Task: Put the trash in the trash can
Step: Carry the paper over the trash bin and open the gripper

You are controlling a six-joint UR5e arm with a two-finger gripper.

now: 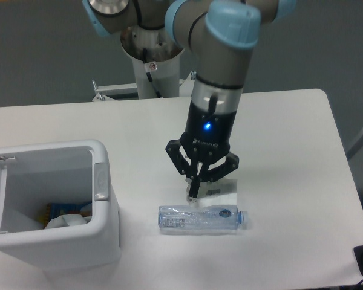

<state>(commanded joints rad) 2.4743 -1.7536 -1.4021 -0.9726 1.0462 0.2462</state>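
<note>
Jaws pinching white wrapper – half hidden, bottle beneath, trash can lid cut off

Even overhead light, cool tint; soft shadows on table; pic slightly soft, low-res, no glare.

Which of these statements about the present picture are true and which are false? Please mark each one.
1. The gripper holds the white paper wrapper above the table. True.
2. The plastic bottle is already inside the trash can. False: it lies on the table, right of the can.
3. The lid of the trash can is open. True.
4. The trash can is empty. False: some items show at its bottom.
5. The bottle stands upright on its base. False: it lies on its side, with the cap pointing right.
</note>
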